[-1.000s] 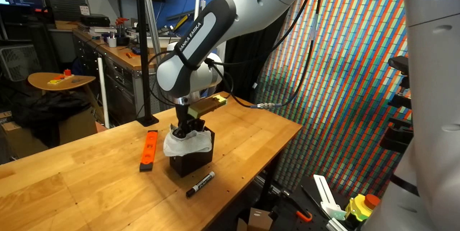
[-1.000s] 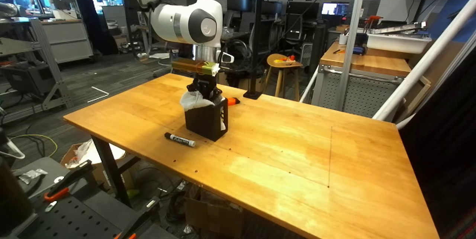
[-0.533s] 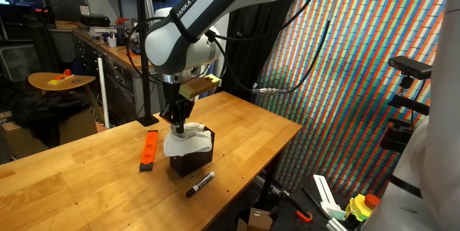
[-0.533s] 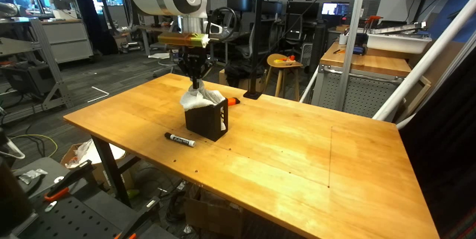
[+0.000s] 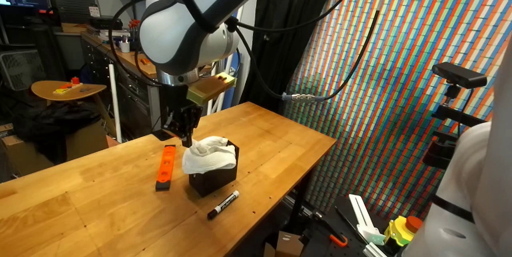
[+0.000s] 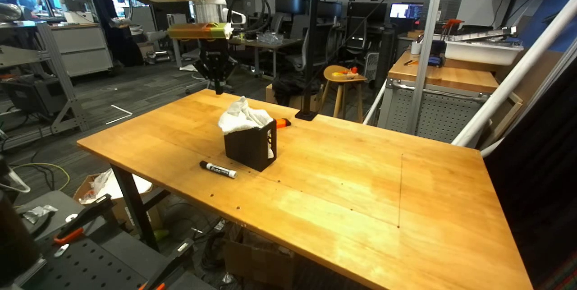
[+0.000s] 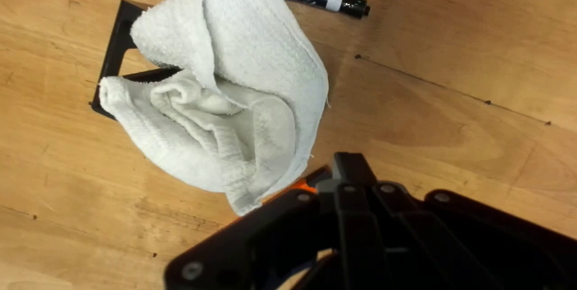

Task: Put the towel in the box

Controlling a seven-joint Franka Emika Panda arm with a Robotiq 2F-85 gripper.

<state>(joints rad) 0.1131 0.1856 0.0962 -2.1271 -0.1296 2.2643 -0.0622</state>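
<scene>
The white towel (image 5: 210, 159) lies bunched in the top of the black box (image 5: 216, 183), its folds rising above the rim and draping over one side. In an exterior view, a bit of white also shows through the slot in the wall of the box (image 6: 245, 148), below the heaped towel (image 6: 243, 118). My gripper (image 6: 219, 91) hangs above and to one side of the towel, apart from it, fingertips together and nothing between them. From the wrist view, the towel (image 7: 266, 42) hides most of the box rim (image 7: 118, 39), and the shut gripper (image 7: 354, 163) sits beyond the cloth's edge.
An orange level (image 5: 166, 165) lies beside the box on the wooden table (image 5: 120, 193). A black and white marker (image 6: 218, 169) rests near the box on another side. A black upright pole (image 6: 313, 42) stands at the table edge.
My gripper, which was down in the towel at the box's mouth, has lifted and drawn away to the side. The towel and box have stayed in place.
</scene>
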